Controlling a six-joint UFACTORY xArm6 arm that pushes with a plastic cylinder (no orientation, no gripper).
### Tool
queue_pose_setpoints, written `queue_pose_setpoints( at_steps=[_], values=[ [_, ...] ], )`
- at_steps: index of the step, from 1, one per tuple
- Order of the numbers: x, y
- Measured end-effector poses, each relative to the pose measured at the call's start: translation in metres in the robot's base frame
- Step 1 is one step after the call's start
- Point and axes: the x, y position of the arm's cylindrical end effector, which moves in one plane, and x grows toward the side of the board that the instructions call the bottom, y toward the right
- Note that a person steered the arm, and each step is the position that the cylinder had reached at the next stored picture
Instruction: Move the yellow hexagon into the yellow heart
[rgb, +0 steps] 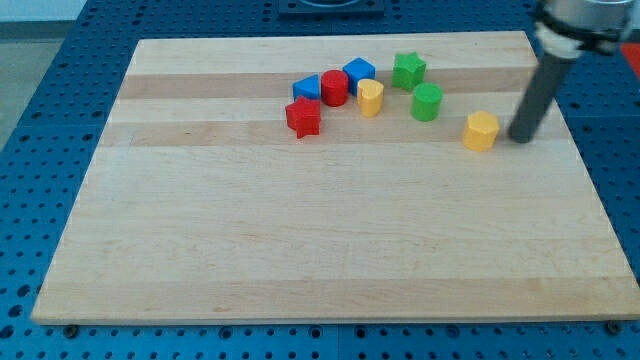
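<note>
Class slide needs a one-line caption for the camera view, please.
My tip sits just right of the yellow hexagon, with the yellow heart further left among other blocks.

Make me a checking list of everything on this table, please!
Surface: pale wooden board on a blue perforated table.
Job's things: yellow hexagon block at the view's right; yellow heart block to its left, apart from it.
Clutter: red star block, red cylinder block, two blue blocks, green star block, green cylinder block.
Grippers: one; my tip sits just right of the yellow hexagon block, with a small gap.
Cables: nothing seen.
Surroundings: dark fixture at the view's top edge.
</note>
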Motion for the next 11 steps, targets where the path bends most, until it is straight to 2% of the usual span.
queue_pose_setpoints(
  at_steps=[2,3,4,5,8,9,10,11],
  values=[
    [0.000,-0.115],
    [0.005,-0.127],
    [0.031,-0.141],
    [0.041,-0.189],
    [0.008,-0.173],
    [0.019,-0.165],
    [0.065,-0.240],
    [0.052,-0.327]
  ],
)
